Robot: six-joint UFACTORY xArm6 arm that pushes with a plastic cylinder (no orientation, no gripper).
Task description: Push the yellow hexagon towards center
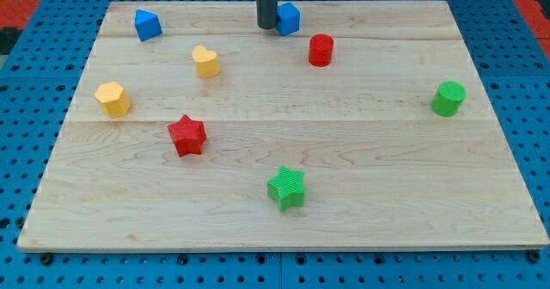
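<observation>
The yellow hexagon point(113, 98) sits near the board's left edge, about mid-height. My tip point(266, 26) is at the view's top centre, just left of a blue block point(288, 18) and touching or nearly touching it. The tip is far up and to the right of the yellow hexagon. A yellow heart-shaped block point(205, 61) lies between the hexagon and the tip. A red star point(187, 135) lies to the lower right of the hexagon.
A blue block point(147, 24) sits at the top left. A red cylinder point(320, 50) is right of the tip. A green cylinder point(448, 98) is at the right. A green star point(286, 187) is at bottom centre. The wooden board point(361, 169) rests on a blue pegboard.
</observation>
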